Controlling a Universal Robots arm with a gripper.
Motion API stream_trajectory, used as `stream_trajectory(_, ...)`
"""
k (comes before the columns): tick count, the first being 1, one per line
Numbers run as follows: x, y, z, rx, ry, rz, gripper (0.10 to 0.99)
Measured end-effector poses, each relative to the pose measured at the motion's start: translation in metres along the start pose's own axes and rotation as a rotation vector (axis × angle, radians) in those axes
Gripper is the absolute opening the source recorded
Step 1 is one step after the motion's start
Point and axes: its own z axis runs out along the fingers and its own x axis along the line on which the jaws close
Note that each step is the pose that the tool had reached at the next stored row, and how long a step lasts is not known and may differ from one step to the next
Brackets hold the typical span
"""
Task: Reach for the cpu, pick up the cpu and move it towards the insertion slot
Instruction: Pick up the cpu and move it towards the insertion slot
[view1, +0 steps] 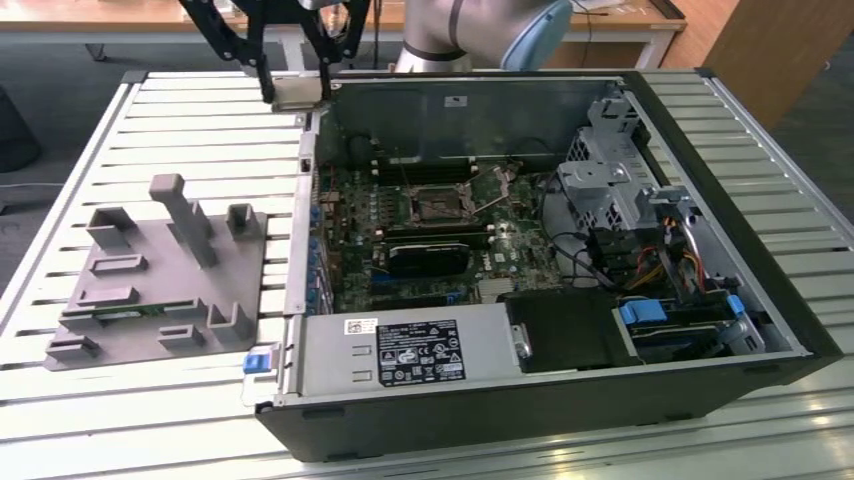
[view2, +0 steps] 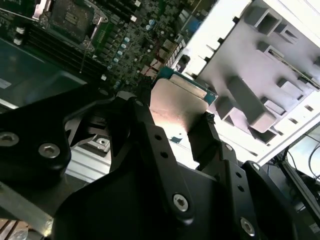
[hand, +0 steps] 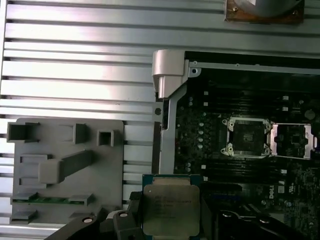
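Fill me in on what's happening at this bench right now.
The robot arm's gripper holds the cpu between its fingers, lifted clear of the grey holder tray beside the open computer case. The insertion slot on the motherboard lies open with its frame flipped aside, and the chip has not reached it yet.

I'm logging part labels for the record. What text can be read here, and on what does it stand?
Power supply label: lines of print and symbols, too small to read.
White sticker above it: too small to read.
cpu, held in the claw: faint lines of print, blurred.
No text can be quoted.
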Motion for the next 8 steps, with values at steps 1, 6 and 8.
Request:
stream_trajectory(1,-0.0031,0.002,0.0001,0.0,0.0001,0.0,0.545)
stream_trajectory(6,-0.0186,0.0118,0.0012,0.0,0.0001,0.0,0.545)
stream_trajectory(8,-0.0246,0.0155,0.0017,0.0,0.0001,0.0,0.545)
